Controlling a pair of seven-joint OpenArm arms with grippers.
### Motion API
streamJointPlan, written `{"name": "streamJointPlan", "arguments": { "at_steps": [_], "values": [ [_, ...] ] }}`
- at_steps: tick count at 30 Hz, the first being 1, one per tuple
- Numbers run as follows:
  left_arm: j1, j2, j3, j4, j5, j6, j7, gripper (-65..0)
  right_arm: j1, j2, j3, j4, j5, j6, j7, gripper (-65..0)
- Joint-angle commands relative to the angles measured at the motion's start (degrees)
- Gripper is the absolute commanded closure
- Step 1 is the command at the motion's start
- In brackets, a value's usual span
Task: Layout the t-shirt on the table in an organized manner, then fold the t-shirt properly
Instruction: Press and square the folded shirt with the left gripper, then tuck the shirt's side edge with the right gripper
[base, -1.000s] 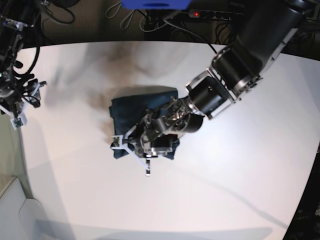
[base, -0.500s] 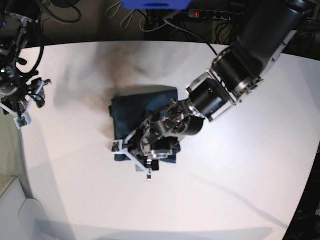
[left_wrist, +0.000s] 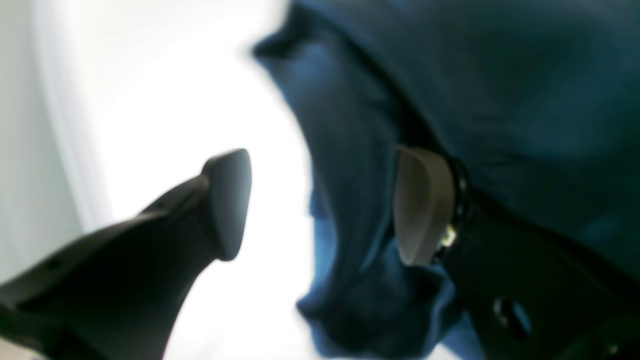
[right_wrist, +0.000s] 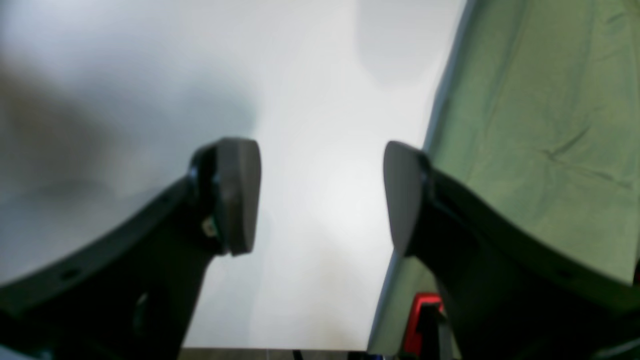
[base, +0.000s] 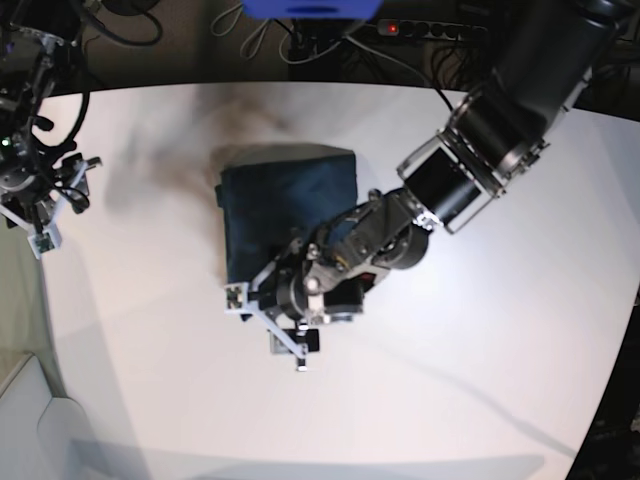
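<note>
Folded navy t-shirt lies on the white worktop, with the left arm's fingers open at its near edge.

The t-shirt (base: 285, 215) sits as a compact rectangle near the middle of the worktop (base: 480, 370), so the fold looks largely done. At the shirt's near edge the left gripper (base: 283, 322) hangs low with its fingers (left_wrist: 227, 202) spread wide and gripping nothing; one pad lies against the cloth, the other over bare worktop, probably letting the fold settle. Far from the shirt, at the worktop's rim, the right gripper (base: 45, 205) waits out of the way, its fingers (right_wrist: 240, 195) parted and empty.
</note>
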Motion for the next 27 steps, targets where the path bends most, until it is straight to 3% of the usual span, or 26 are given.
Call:
{"name": "streamJointPlan", "arguments": {
  "at_steps": [1,14,17,24,27],
  "values": [
    [-1.82,0.31,-1.33,2.00,0.27,0.62,-0.54,-43.1,0.44,0.92,0.34,0.97,0.07,0.21,0.84,-39.2],
    [0.29,-3.03,-14.26,7.89,0.18,0.62,-0.63,-43.1,0.61,-1.01,0.16,0.97,0.07,0.21,0.84,-39.2],
    [2.31,-3.38,-20.67,7.98,0.18,0.62,-0.10,-43.1,0.88,-1.72,-0.63,1.24,0.07,0.21,0.84,-39.2],
    [10.93,-8.04,-38.52,19.32,-0.08,0.09,9.13,-43.0,2.72,-6.91,-8.72,7.83,0.07,0.21,0.84,-39.0],
    [15.23,-10.42,-44.94,25.56,-0.34,0.09,13.09,-42.9,4.13,-9.72,-11.36,9.68,0.07,0.21,0.31,-34.3]
  ]
}}
